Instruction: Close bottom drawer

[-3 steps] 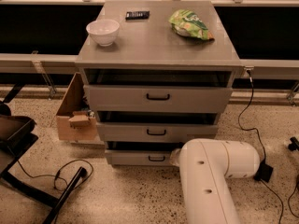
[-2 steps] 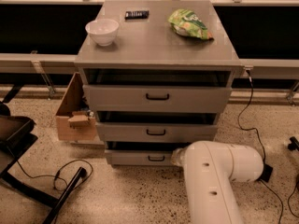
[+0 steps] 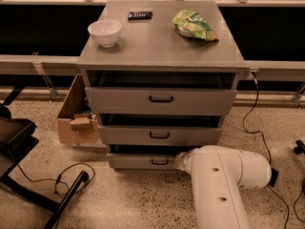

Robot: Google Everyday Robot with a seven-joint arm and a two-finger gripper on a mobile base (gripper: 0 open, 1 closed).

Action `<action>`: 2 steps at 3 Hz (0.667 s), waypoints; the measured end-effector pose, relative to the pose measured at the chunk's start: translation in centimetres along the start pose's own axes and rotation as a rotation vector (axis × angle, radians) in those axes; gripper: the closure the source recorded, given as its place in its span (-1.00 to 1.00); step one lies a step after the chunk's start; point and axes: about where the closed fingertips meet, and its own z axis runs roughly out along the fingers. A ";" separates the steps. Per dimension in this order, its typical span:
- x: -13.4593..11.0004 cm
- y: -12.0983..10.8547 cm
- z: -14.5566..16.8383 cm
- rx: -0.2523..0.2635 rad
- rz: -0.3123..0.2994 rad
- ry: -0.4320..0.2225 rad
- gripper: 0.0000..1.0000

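Observation:
The bottom drawer (image 3: 143,161) is the lowest of three grey drawers in the cabinet, with a small black handle (image 3: 159,161). Its front stands slightly out from the cabinet, and a dark gap shows above it. My white arm (image 3: 224,175) reaches in from the lower right. My gripper (image 3: 180,160) is at the arm's far end, against the right part of the bottom drawer's front, and is mostly hidden by the arm.
The cabinet top (image 3: 152,46) holds a white bowl (image 3: 105,32), a green snack bag (image 3: 193,25) and a black remote (image 3: 140,15). A cardboard box (image 3: 76,116) stands to the left. A black chair base (image 3: 19,147) and cables (image 3: 62,180) lie on the floor.
My arm has barely moved, and my gripper is still against the bottom drawer's front. The drawers look unchanged.

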 end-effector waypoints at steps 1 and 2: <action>0.0 0.0 0.0 0.000 0.000 0.000 0.17; 0.0 0.0 0.0 0.000 0.000 0.000 -0.30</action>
